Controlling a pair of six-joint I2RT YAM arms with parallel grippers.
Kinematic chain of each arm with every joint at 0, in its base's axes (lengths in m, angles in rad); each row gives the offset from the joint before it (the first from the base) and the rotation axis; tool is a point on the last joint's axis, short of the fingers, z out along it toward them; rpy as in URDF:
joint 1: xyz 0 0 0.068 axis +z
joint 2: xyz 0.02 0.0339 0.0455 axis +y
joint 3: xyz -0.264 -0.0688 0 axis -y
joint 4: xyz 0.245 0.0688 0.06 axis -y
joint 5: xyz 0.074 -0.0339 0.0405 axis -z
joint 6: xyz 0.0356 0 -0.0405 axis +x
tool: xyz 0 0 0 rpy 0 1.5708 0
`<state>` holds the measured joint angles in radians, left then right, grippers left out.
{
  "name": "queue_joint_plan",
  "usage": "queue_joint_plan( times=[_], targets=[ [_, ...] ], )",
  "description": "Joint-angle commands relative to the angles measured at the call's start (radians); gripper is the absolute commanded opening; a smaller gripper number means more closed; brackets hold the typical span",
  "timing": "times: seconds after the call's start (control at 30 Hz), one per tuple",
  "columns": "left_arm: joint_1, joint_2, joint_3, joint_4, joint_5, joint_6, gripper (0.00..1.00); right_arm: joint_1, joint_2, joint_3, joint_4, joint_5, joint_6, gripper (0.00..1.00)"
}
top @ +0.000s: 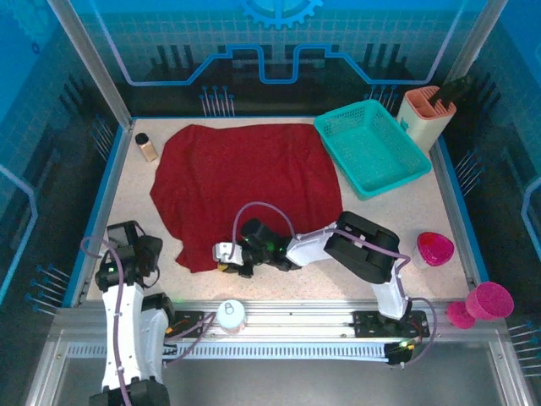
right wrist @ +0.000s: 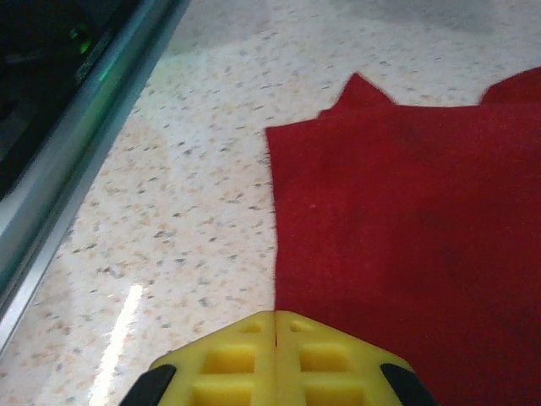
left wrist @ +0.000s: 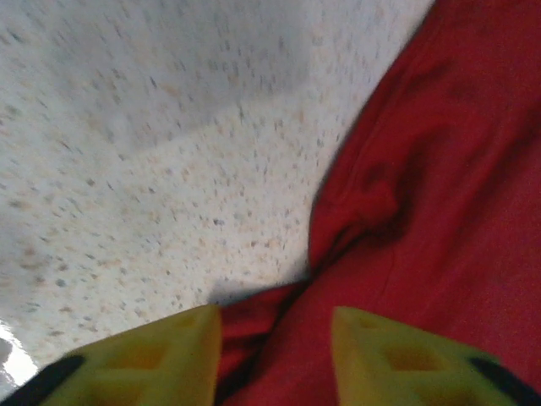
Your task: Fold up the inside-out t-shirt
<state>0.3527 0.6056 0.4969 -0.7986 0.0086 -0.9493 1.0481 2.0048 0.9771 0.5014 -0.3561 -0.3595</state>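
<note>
The right gripper point(right wrist: 275, 326) sits closed at the dark red cloth t-shirt's point(top: 245, 186) hem (grip unclear), so the open left gripper point(left wrist: 275, 338) should pinch cloth before both lift.

We've got a teal mesh basket point(top: 374, 150) back right on the speckled table point(top: 439, 211), a tan tool holder point(top: 425, 117) just beside it, a small dark-capped bottle point(top: 147, 146) back left, and a pink cup point(top: 434, 248) near the right edge.

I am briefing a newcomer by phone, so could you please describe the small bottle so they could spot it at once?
On the speckled table, find the dark red t-shirt spread across the middle. By the shirt's far left corner stands the small bottle: tan, black-capped, upright beside the flat red cloth.
</note>
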Motion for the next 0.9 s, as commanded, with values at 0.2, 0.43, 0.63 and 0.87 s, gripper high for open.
queue_joint_plan(
  times=[0.2, 0.43, 0.63, 0.87],
  targets=[
    [-0.114, 0.425, 0.032, 0.183, 0.177, 0.157, 0.5, -0.059, 0.006, -0.023, 0.056, 0.124, 0.042, 0.28],
    [-0.101, 0.586, 0.166, 0.193, -0.02, 0.139, 0.39, -0.012, -0.086, 0.073, -0.16, -0.106, -0.172, 0.42],
    [-0.055, 0.756, 0.244, 0.218, 0.007, 0.135, 0.34, 0.076, 0.08, 0.3, -0.126, -0.121, -0.084, 0.45],
    [-0.03, 0.891, 0.251, 0.273, 0.043, 0.144, 0.35, 0.128, 0.267, 0.508, -0.224, -0.014, -0.122, 0.48]
  ],
)
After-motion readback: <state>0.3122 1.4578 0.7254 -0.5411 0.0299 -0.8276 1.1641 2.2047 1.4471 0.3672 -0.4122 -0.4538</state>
